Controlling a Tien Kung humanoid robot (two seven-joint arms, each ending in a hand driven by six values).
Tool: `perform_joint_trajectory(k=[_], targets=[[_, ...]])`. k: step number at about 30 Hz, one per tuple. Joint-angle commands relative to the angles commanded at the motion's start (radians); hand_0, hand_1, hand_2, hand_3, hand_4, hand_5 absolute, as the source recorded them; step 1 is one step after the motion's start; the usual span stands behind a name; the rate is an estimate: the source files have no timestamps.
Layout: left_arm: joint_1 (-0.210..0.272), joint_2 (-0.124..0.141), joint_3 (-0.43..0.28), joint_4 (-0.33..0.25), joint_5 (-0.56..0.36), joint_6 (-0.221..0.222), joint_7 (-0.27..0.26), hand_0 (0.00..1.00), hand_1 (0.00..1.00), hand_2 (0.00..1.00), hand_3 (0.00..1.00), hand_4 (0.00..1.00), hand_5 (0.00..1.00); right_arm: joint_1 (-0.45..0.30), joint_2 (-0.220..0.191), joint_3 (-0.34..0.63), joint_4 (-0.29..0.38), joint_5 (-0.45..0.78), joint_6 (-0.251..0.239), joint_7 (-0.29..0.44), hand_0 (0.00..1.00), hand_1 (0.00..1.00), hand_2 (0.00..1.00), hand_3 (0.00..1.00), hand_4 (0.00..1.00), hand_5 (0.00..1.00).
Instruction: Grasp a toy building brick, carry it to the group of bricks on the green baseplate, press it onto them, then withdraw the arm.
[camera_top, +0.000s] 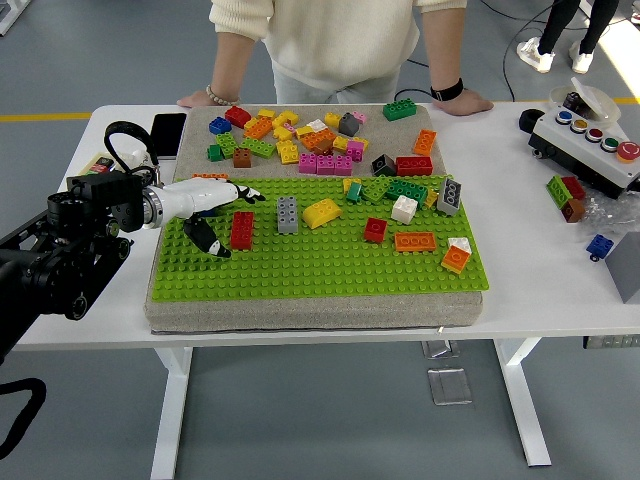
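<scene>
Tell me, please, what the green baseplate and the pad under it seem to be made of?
The green baseplate looks like hard moulded plastic: a regular grid of studs and one even colour. The pad beneath looks like grey foam or felt, matte and slightly fuzzy at its rounded edge; which one cannot be told.

Green baseplate (300, 265), red brick (242, 229)

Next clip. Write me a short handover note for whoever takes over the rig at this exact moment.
Left hand: fingers spread, holding nothing, low over the green baseplate at its left edge, beside the red brick.
Right hand: not in view.
The red brick stands on the baseplate; whether it is pressed home cannot be told.
A person leans both hands on the table's far edge.
Left to do: withdraw the left arm.
</scene>
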Motion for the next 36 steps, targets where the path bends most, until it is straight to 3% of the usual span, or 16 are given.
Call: perform_joint_trajectory(k=[14, 33, 36], targets=[[-0.018, -0.025, -0.017, 0.062, 0.0, 0.005, 0.018, 0.998, 0.94, 0.892, 0.944, 0.926, 0.077, 0.001, -0.001, 0.003, 0.0, 0.001, 0.001, 0.001, 0.724, 0.638, 0.682, 0.622, 0.947, 0.489], [-0.025, -0.042, -0.019, 0.09, -0.024, 0.017, 0.036, 0.951, 0.851, 0.799, 0.854, 0.912, 0.065, 0.002, -0.002, 0.006, 0.0, 0.001, 0.0, 0.002, 0.724, 0.638, 0.681, 0.62, 0.947, 0.491], [-0.028, -0.043, -0.025, 0.092, -0.022, 0.0, 0.038, 0.939, 0.851, 0.793, 0.844, 0.921, 0.073, 0.002, -0.002, 0.005, 0.0, 0.002, 0.001, 0.002, 0.723, 0.638, 0.682, 0.619, 0.947, 0.492]])
